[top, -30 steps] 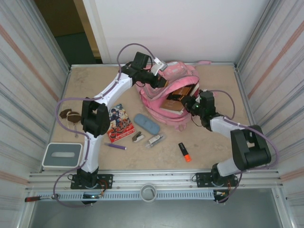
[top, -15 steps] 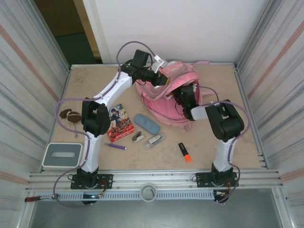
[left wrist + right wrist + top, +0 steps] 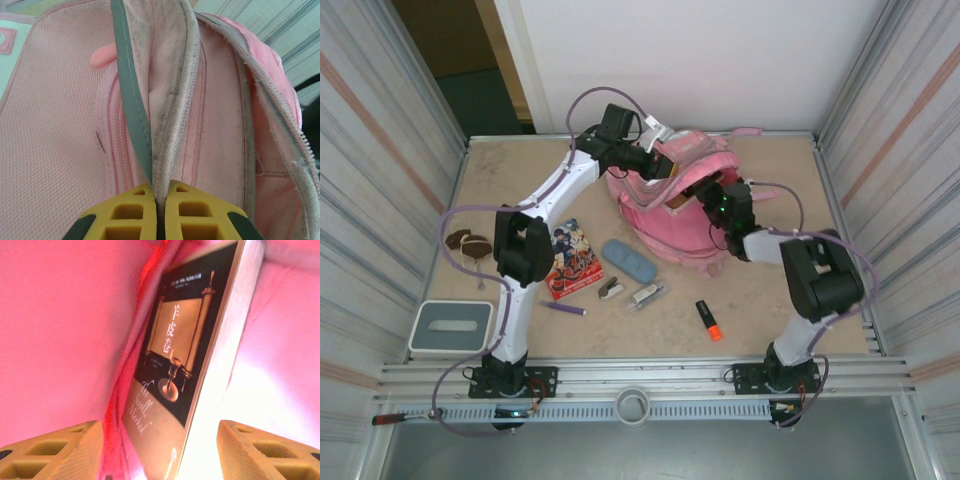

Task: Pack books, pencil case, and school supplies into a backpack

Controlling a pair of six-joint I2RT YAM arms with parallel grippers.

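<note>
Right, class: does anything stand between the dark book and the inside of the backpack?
Nothing visible does. The left claw pinches the flap open, and the book already lies inside the backpack, within the open right claw.

The left arm (image 3: 535, 205) reaches far forward, elbow bent. The left tool (image 3: 160, 195) is pinched tight on the backpack (image 3: 60, 140). The right arm (image 3: 815, 275) bends sharply inward. The right tool (image 3: 160, 432) holds its fingers wide apart.
</note>
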